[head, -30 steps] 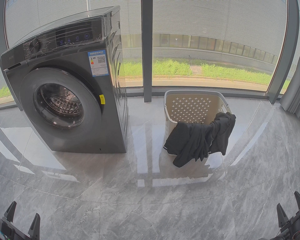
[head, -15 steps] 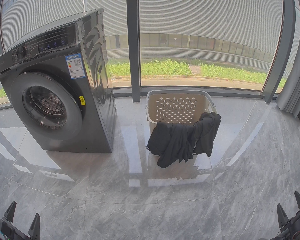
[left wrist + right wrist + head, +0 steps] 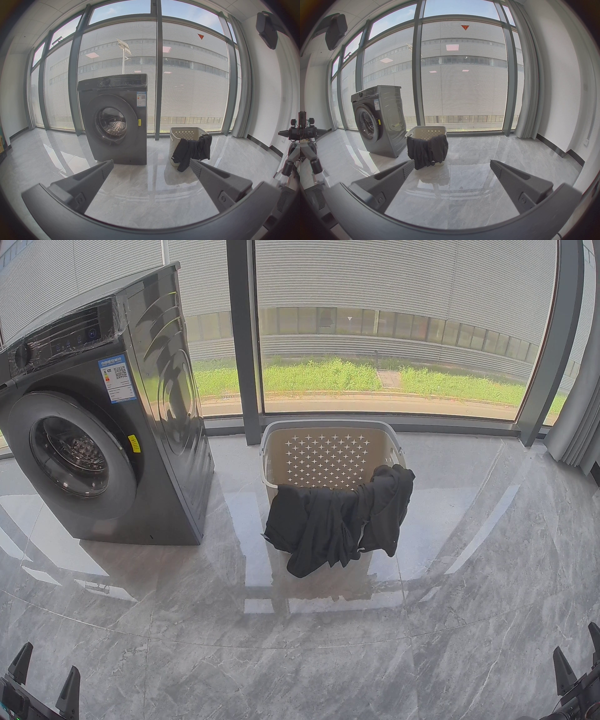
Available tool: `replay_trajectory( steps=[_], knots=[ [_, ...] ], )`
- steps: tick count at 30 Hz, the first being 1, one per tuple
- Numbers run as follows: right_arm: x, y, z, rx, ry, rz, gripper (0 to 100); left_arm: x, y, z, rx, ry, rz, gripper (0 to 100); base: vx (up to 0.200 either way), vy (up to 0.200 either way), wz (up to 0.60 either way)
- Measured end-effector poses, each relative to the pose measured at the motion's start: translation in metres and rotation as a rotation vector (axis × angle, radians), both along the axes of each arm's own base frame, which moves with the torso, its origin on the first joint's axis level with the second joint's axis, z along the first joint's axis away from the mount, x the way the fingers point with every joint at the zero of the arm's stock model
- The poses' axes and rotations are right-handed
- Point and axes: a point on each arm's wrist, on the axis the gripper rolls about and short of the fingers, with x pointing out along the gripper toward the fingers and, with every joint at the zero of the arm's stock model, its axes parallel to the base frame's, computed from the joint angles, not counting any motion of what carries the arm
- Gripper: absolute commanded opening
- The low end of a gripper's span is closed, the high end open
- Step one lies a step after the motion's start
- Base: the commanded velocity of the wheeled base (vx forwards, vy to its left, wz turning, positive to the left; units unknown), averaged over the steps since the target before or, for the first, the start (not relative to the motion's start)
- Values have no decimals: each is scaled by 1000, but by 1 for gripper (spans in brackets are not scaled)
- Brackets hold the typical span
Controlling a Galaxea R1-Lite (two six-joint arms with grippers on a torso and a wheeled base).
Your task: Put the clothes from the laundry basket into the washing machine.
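Glossy grey marble-look floor (image 3: 312, 652); sheeny dark-grey metal washing machine (image 3: 169, 427); matt cream plastic laundry basket (image 3: 325, 459); soft matt black cloth clothes (image 3: 325, 524).

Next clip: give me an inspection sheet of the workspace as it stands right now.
Surface: glossy grey floor, with reflections.
Job's things: dark clothes draped over the near rim of the laundry basket; washing machine to the basket's left, door apparently shut.
Clutter: nothing seen.
End effectors: left end effector and right end effector both open, empty, well short of the basket.
Cables: nothing seen.
Surroundings: window wall behind; curtain at right.
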Motion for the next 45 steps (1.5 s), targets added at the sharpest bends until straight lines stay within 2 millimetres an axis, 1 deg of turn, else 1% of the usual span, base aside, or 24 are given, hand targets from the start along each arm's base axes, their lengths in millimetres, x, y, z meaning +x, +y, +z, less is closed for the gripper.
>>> replay_trajectory(
  steps=[18, 39, 45],
  knots=[
    [0, 0, 0, 0, 0, 0, 100, 0, 0, 0, 11, -1, -2, 100, 200, 0, 0],
    [0, 0, 0, 0, 0, -1, 100, 0, 0, 0, 3, 0, -1, 100, 0, 0, 0],
    [0, 0, 0, 0, 1, -2, 100, 0, 0, 0, 3, 0, -1, 100, 0, -200, 0]
  ],
)
